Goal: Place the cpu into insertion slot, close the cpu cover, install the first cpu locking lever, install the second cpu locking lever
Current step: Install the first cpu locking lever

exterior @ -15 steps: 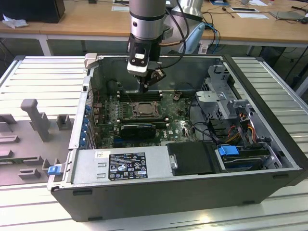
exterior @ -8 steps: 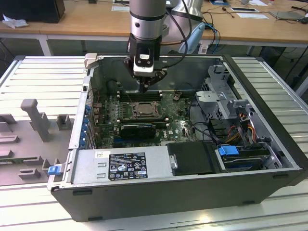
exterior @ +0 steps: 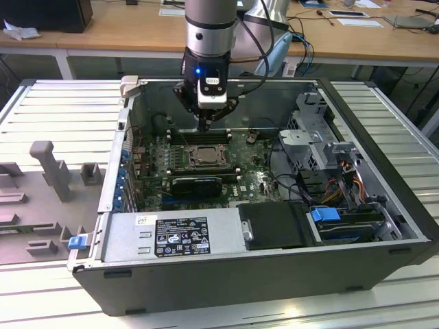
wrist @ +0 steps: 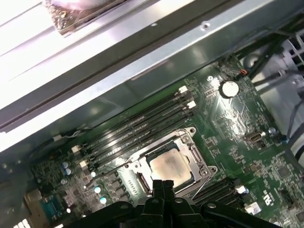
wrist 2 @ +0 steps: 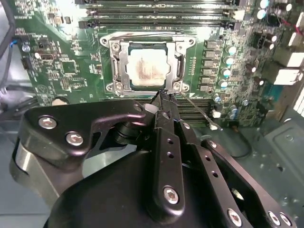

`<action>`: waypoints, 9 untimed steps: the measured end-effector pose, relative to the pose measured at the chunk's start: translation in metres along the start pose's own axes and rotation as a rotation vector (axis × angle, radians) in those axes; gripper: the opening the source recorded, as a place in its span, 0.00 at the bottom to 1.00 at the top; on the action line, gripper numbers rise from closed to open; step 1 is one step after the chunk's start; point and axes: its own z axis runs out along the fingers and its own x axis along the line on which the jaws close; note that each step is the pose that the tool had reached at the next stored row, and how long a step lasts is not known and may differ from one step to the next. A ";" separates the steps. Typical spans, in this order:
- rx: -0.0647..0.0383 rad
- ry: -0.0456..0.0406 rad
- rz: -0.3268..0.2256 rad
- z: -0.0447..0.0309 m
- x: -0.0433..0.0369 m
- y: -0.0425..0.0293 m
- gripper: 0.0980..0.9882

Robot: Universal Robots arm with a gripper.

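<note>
Between rows of memory slots [wrist 2: 156, 8], the gripper [wrist 2: 163, 98], fingers pressed together, hangs beside the cpu cover [wrist 2: 122, 66].

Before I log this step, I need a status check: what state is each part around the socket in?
cpu: seated flat in the insertion slot.
cpu cover: lowered over the cpu's edges.
locking lever: one wire arm angles away from the slot, looks unlatched.
end effector: shut, tips at the slot's edge.
computer case: side open.
</note>
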 end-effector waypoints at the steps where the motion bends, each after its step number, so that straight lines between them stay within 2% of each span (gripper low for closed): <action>1: 0.000 0.0005 -0.012 0.0000 0.0000 0.0000 0.01; 7: 0.003 0.0044 -0.100 0.0000 0.0000 0.0000 0.01; 9: 0.005 0.0070 -0.162 0.0000 0.0000 0.0000 0.01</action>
